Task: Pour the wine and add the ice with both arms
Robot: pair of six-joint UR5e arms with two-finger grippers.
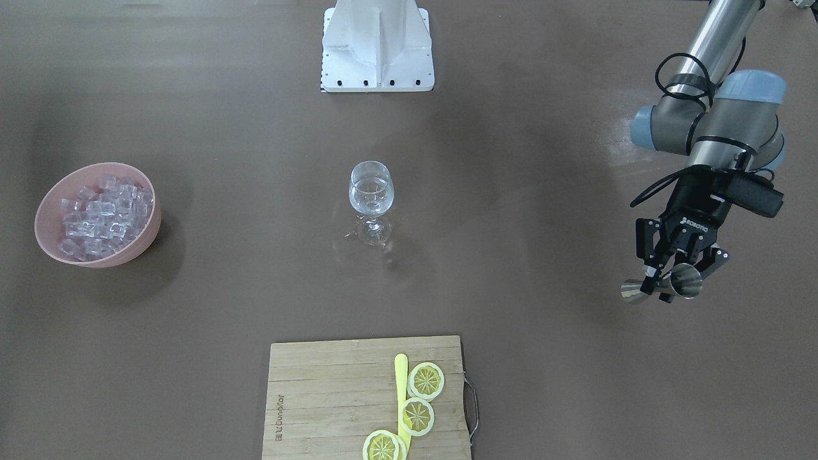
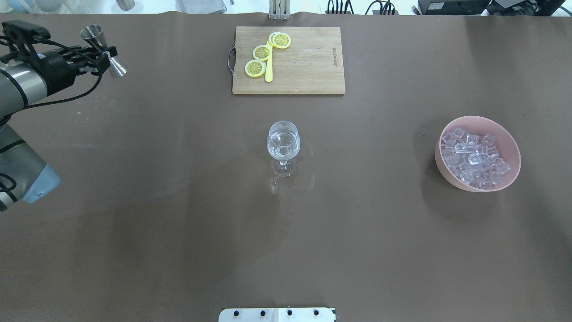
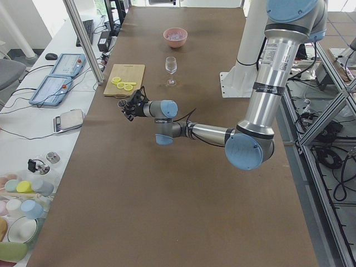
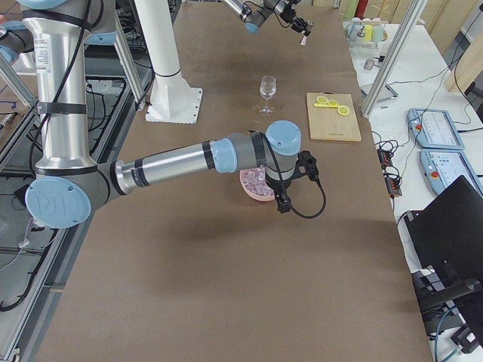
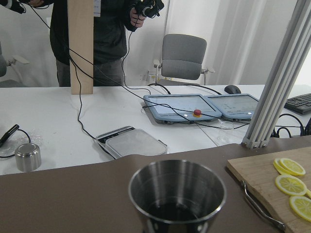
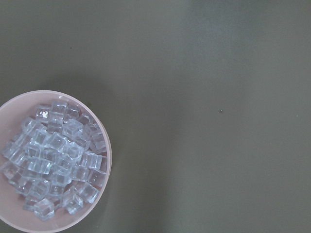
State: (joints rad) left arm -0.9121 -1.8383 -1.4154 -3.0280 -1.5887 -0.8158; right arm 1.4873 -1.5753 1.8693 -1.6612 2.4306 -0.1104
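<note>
A wine glass (image 1: pixel 370 191) stands upright mid-table and holds a small amount of clear wine; it also shows in the overhead view (image 2: pixel 283 142). A pink bowl (image 1: pixel 142 239) full of clear ice cubes (image 1: pixel 102 214) sits apart from it, also in the overhead view (image 2: pixel 473 158) and the right wrist view (image 6: pixel 56 160). My left gripper (image 1: pixel 671 281) is shut on a steel jigger (image 2: pixel 103 51), held tilted above the table far from the glass. Its cup (image 5: pixel 177 191) looks empty. My right gripper (image 4: pixel 281 200) hangs above the bowl; it is open.
A wooden cutting board (image 2: pixel 308 67) with three lemon slices (image 2: pixel 262 52) and a yellow knife (image 2: pixel 268 67) lies beyond the glass. The white pedestal (image 1: pixel 377 45) stands at the robot's side. A wet patch surrounds the glass foot (image 2: pixel 282 169).
</note>
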